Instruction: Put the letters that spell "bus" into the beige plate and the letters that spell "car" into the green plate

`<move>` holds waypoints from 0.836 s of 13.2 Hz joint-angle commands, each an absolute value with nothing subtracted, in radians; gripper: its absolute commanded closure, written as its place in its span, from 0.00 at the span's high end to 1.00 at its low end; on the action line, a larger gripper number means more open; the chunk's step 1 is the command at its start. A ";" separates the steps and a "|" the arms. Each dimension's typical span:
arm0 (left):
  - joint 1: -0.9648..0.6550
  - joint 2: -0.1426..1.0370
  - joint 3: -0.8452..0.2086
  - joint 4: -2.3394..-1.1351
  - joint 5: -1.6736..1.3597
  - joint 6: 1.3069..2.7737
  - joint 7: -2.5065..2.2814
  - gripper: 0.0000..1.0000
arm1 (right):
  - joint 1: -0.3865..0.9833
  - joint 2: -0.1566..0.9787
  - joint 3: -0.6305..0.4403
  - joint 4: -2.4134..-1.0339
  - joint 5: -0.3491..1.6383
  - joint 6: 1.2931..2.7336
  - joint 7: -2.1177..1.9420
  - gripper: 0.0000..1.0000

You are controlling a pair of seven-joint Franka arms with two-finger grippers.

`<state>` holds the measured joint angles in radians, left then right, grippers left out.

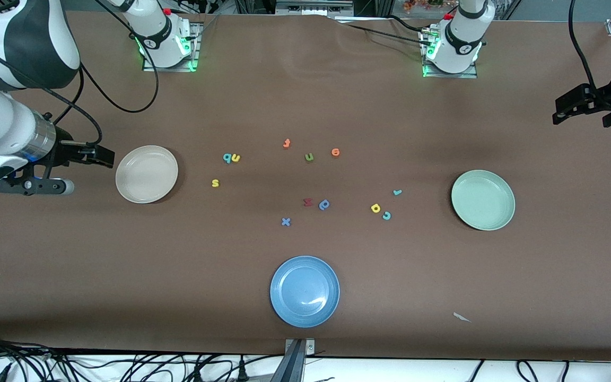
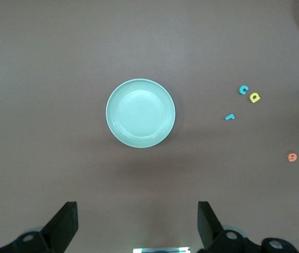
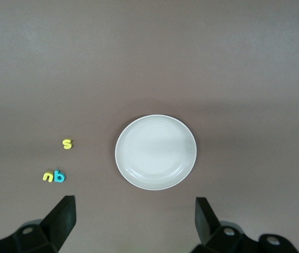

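The empty beige plate (image 1: 146, 174) (image 3: 156, 152) lies toward the right arm's end of the table. Close to it are the teal b (image 1: 227, 158) (image 3: 59, 176), the yellow u (image 1: 236, 157) (image 3: 48, 176) and the yellow s (image 1: 215, 183) (image 3: 67, 143). Toward the left arm's end lies the empty green plate (image 1: 483, 199) (image 2: 140, 113). The teal c (image 1: 386, 215) (image 2: 243, 90), yellow a (image 1: 375, 208) (image 2: 254, 97) and teal r (image 1: 397, 192) (image 2: 230, 116) rest beside it. My right gripper (image 1: 101, 155) (image 3: 135, 221) hangs open and empty beside the beige plate. My left gripper (image 1: 563, 109) (image 2: 138, 221) hangs open and empty at the table's end, past the green plate.
A blue plate (image 1: 304, 291) sits near the front edge. In the middle lie an orange t (image 1: 286, 143), an olive u (image 1: 309, 157), an orange e (image 1: 335, 152), a red letter (image 1: 308, 201), a darker blue letter (image 1: 324, 205) and a blue x (image 1: 286, 222).
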<state>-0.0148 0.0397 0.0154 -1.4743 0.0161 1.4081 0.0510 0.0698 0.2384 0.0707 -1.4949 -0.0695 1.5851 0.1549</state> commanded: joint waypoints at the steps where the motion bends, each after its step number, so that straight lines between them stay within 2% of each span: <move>1: -0.025 0.057 0.029 -1.437 -0.014 1.355 0.049 1.00 | 0.071 0.229 0.075 -1.489 -0.072 1.577 0.161 1.00; 11: -0.006 0.058 0.031 -1.440 -0.058 1.335 0.051 1.00 | 0.077 0.227 0.075 -1.491 -0.072 1.580 0.167 1.00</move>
